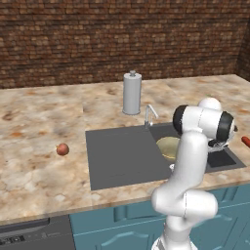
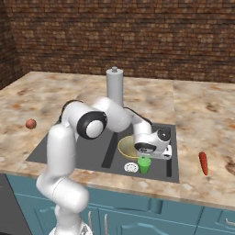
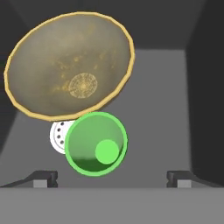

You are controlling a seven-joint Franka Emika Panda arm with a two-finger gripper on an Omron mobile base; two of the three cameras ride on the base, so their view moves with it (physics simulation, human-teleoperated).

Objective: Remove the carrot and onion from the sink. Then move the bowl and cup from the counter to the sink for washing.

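The olive-yellow bowl (image 3: 70,70) lies in the sink's deep basin (image 2: 160,172), by the white drain (image 3: 56,135). A green cup (image 3: 97,143) stands upright beside it, partly over the drain. My gripper (image 3: 111,178) hangs just above the cup, open, its fingertips (image 3: 43,178) wide apart with nothing between them. In the right base view the gripper (image 2: 152,155) sits over the cup (image 2: 144,165) and bowl (image 2: 126,147). The onion (image 1: 62,149) rests on the counter (image 1: 39,122) left of the sink (image 1: 122,156). The carrot (image 2: 203,163) lies on the counter to the sink's right.
A tall grey cylinder (image 1: 132,93) stands behind the sink, next to the small silver faucet (image 1: 150,114). A brick wall runs along the back of the counter. Teal cabinets (image 1: 122,224) lie below the front edge. My own arm crosses over the sink panel.
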